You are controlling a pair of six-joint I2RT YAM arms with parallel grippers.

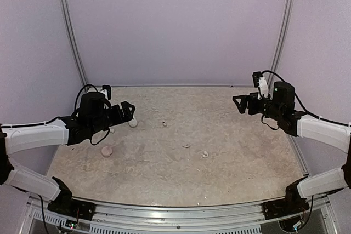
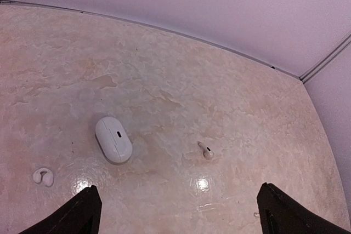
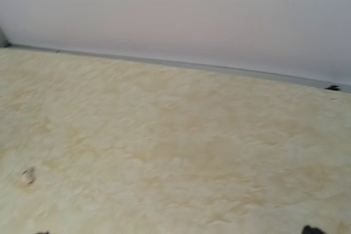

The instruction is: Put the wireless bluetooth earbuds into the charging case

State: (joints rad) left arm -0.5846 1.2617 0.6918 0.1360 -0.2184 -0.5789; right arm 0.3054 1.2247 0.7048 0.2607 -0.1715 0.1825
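With both pincers wide and empty, my left gripper (image 2: 179,193) sits nearer than the right gripper (image 1: 241,104): the stemmed earbud (image 2: 205,150) lies just ahead, toward its right finger, long axis slanted, with the white charging case (image 2: 113,139) ahead-left.

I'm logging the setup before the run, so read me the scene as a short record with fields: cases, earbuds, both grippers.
surface: mottled beige table
white case: lying closed, just ahead of the left gripper
pinkish case: on the table beside the left arm, nearer the bases
earbuds: loose on the table, none in a case; three mid-table, one close to the left gripper
left gripper: open, empty, above the table
right gripper: open, empty, on the right side, away from all items
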